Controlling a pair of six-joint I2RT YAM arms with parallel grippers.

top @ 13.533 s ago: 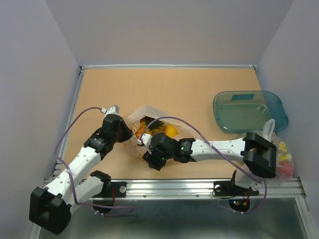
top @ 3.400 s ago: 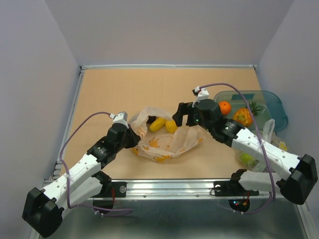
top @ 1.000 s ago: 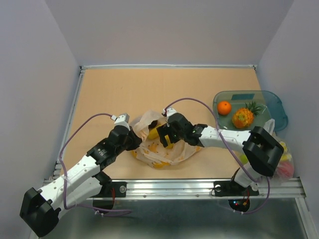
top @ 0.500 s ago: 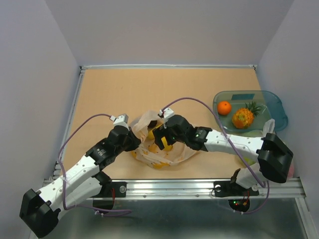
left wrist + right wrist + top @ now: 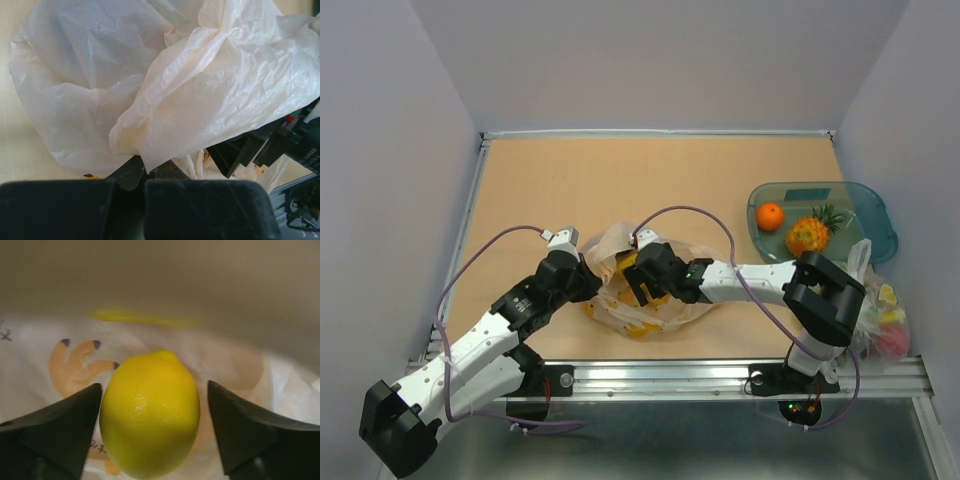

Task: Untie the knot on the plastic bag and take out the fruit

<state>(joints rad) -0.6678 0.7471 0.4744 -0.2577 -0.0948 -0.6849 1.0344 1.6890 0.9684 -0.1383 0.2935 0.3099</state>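
The pale peach plastic bag lies open on the table, printed with orange marks; no knot shows. My left gripper is shut on the bag's left edge and holds it up; the film fills the left wrist view. My right gripper is inside the bag's mouth, open, with its fingers on either side of the yellow lemon, small gaps showing. A further yellow fruit lies beside it in the bag. The orange and the pineapple lie on the teal tray.
A clearer bag with green, yellow and red contents sits at the table's right front edge, by the right arm's base. Purple cables loop over both arms. A metal rail runs along the near edge.
My right gripper has moved from the tray side down into the bag's mouth and now straddles the lemon. My left gripper keeps its hold on the bag's edge.
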